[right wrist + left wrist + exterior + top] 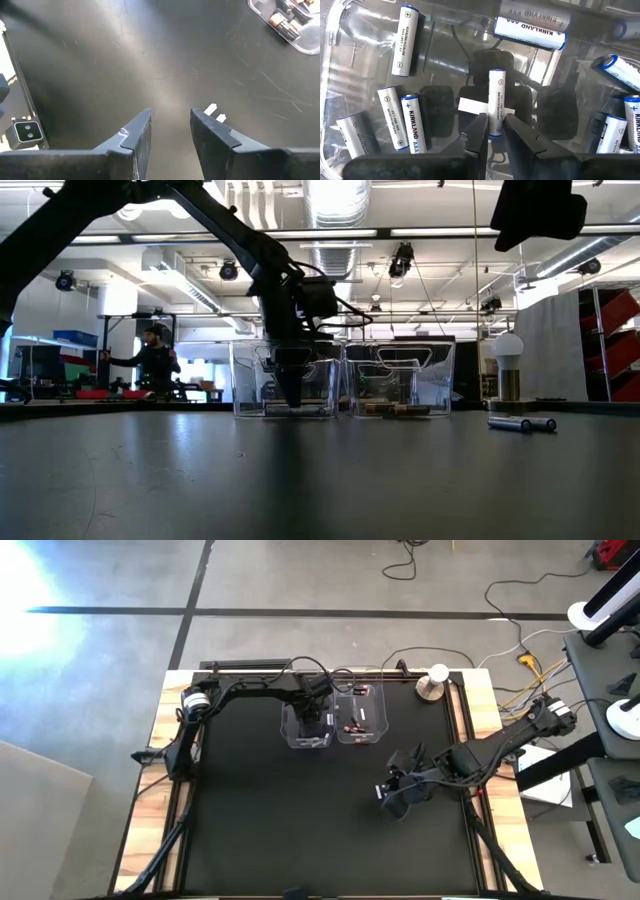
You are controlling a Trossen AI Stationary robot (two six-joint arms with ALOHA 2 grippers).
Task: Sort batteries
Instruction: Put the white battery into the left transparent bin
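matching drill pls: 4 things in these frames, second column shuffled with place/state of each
1. left end effector
2. right end effector
3. dark batteries
4. round knob object

A. in the right-hand clear bin
B. open, nothing between its fingers, over bare mat
C. at the table's far edge
D. inside the left-hand clear bin, a white battery between its fingers

Pairs: 1-D, 2-B, 3-A, 4-C

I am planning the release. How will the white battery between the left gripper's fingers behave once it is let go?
The white battery is a smooth cylinder, so it will probably roll. It looks rigid and likely slippery. The left gripper holds it inside the clear bin, whose walls should contain it.
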